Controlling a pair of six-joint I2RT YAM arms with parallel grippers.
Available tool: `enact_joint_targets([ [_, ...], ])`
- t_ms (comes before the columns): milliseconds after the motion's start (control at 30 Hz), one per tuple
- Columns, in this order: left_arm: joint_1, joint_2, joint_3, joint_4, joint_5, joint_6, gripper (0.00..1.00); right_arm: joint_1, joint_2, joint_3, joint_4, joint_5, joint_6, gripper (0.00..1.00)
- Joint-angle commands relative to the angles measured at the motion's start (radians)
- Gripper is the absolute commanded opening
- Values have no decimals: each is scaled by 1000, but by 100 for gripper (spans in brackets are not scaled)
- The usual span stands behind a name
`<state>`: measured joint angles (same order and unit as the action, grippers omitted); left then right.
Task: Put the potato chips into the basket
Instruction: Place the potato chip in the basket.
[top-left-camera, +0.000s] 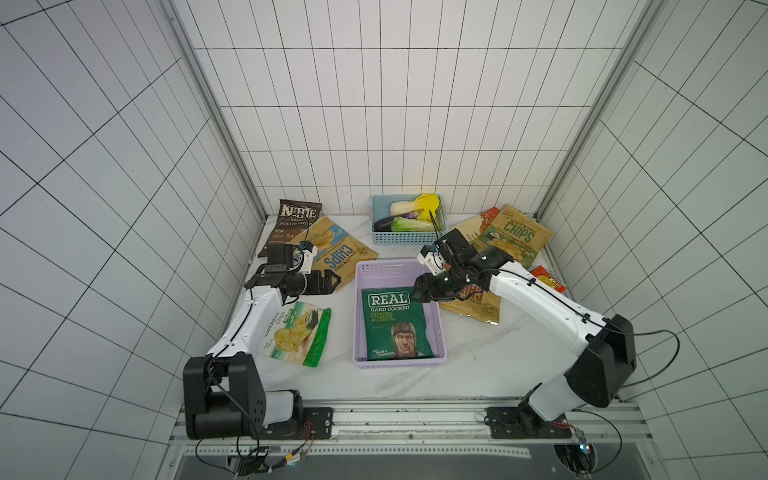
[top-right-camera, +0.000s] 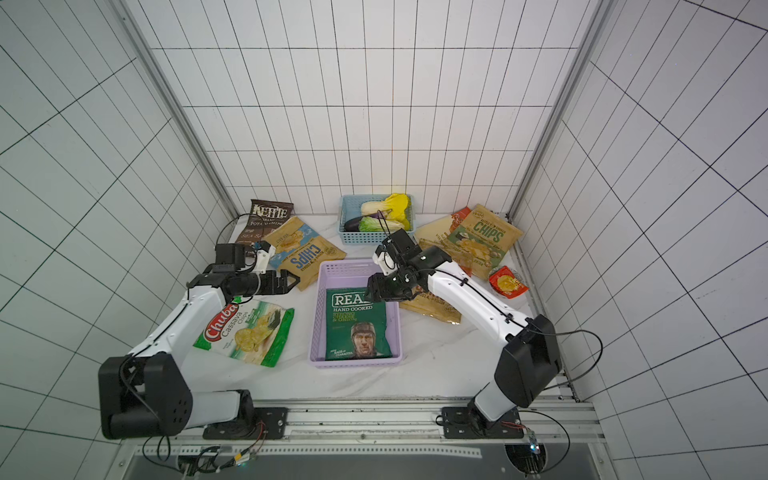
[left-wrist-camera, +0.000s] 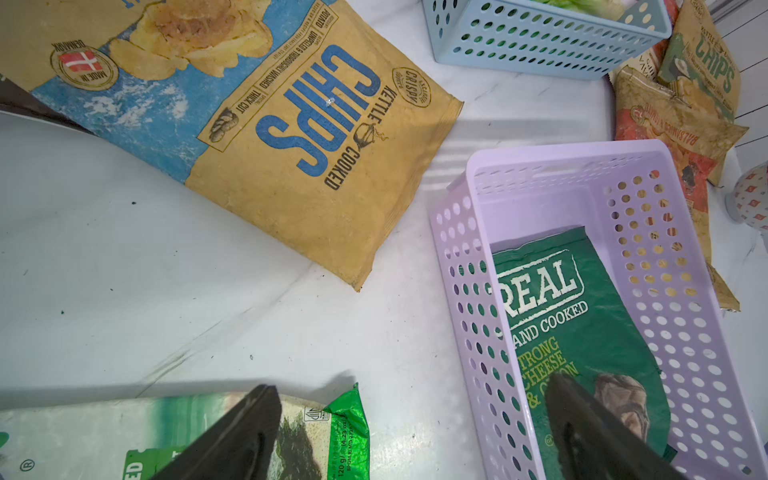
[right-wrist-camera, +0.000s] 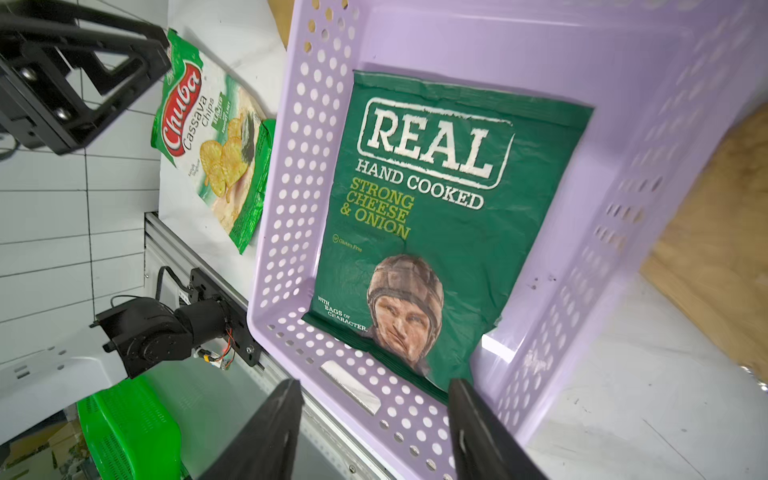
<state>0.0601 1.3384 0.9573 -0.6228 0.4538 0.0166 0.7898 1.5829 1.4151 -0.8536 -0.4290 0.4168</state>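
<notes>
Jaws of left gripper (top-left-camera: 334, 281) and right gripper (top-left-camera: 417, 292) both gape empty, one green bag (top-left-camera: 395, 328) lying in the basket (top-left-camera: 395, 270), the other bags (top-left-camera: 297, 334) left on the table (top-left-camera: 478, 365).

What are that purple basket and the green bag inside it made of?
The basket looks like moulded plastic, smooth with a soft sheen, walls punched with round holes. The green bag is probably thin plastic or foil film, fairly matte, finely creased, with a crimped top edge.
</notes>
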Motion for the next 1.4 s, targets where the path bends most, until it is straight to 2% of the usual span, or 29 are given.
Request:
enact_joint_targets([
  [0, 0, 8, 23, 3, 6, 8, 97, 78, 68, 37, -24, 8, -23, 59],
  [167, 0, 15, 23, 2, 6, 8, 98, 101, 87, -28, 114, -24, 27, 60],
  [267, 0, 18, 23, 3, 6, 8, 98, 99, 106, -76, 248, -103, 71, 56],
  [333, -1, 21, 24, 3, 5, 8, 98, 107, 152, -72, 273, -145, 87, 55],
  [667, -1, 19, 24, 1, 5, 8, 98, 123, 301, -108, 353, -141, 107, 59],
  [933, -3, 28, 24, 0, 16, 8, 98, 111, 354, -120, 367, -57, 102, 62],
  [1100, -3, 22, 26, -1, -18, 8, 98, 106, 293, -88, 356, -25, 95, 64],
  [1233, -3, 10, 18, 6, -8, 14, 98, 90, 159, -92, 362, -13, 73, 64],
  [1367, -3, 23, 23, 6, -28, 2, 98, 8, -2, -146, 377, -31, 103, 64],
])
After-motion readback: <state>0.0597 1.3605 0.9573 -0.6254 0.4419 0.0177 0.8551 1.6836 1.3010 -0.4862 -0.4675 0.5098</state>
